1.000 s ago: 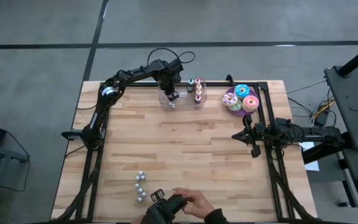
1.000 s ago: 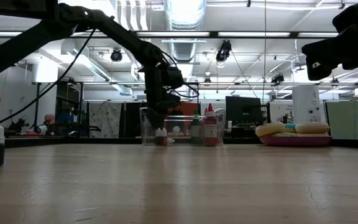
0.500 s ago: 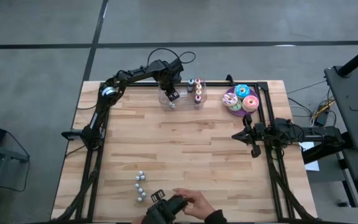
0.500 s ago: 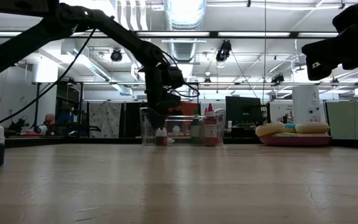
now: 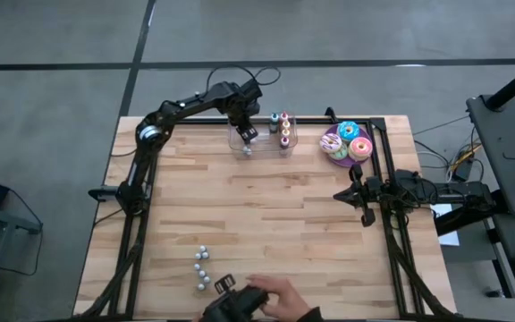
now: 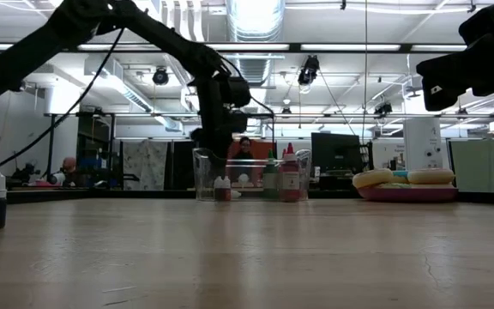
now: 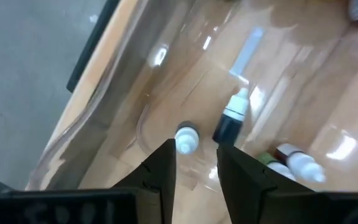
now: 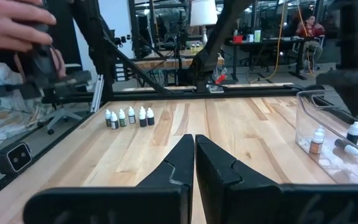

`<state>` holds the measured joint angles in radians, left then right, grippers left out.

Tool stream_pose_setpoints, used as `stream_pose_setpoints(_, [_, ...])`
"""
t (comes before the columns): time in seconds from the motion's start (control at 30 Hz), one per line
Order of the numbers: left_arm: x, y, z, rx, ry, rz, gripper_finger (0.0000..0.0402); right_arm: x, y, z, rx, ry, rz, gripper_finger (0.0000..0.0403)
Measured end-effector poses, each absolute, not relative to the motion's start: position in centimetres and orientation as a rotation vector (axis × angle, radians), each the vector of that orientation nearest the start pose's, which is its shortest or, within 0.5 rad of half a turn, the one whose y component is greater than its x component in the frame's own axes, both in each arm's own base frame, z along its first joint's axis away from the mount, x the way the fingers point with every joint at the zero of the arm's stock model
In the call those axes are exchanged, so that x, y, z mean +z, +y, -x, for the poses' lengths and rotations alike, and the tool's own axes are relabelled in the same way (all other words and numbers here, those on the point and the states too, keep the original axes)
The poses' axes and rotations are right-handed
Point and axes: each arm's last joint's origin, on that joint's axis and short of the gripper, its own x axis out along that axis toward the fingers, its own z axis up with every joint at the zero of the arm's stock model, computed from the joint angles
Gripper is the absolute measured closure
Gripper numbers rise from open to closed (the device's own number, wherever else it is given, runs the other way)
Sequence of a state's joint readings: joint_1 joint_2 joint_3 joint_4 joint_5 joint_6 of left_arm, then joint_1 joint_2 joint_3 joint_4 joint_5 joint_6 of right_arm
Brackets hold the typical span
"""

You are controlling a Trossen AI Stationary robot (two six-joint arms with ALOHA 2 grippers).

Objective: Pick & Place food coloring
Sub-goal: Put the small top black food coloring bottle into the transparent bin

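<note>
Currently left pincer (image 5: pixel 248 133) above clear bin (image 5: pixel 259 148), fingers spread, empty. Food coloring bottle (image 7: pixel 187 138) upright in bin directly below pincer; more bottles (image 5: pixel 280 127) at bin's far end. Right pincer (image 5: pixel 362 199) parked away from bin, pressed shut. Step: release done, my read. Next: lift clear, fetch next bottle.

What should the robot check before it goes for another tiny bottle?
1. Left gripper let go: ok, fingers apart with nothing between them.
2. Dropped bottle standing in the clear bin: ok, upright.
3. Left gripper lifted above the bin's rim: cannot tell.
4. Right gripper out of the way: ok, shut, waiting at the table's right side.
5. Path to the white-capped bottles near the front edge: not ok, a person's hand is close by.
</note>
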<state>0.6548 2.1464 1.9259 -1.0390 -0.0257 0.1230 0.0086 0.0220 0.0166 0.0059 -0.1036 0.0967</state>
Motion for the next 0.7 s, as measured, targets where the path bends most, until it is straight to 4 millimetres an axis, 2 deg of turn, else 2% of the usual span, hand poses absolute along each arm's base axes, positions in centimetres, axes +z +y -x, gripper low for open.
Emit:
stream_pose_setpoints(0.13, [25.9, 26.0, -35.1, 0.511, 1.210, 0.284, 0.0312, 16.8, 0.4, -9.8, 0.112, 0.005, -0.097, 0.0394])
stream_pose_setpoints(0.37, [28.6, 23.1, -35.0, 0.466, 1.203, 0.249, 0.0312, 16.8, 0.4, -9.8, 0.113, 0.005, -0.097, 0.0394])
stream_pose_setpoints(0.7, [32.5, 17.1, -35.2, 0.371, 1.166, 0.185, 0.0312, 16.8, 0.4, -9.8, 0.112, 0.005, -0.097, 0.0394])
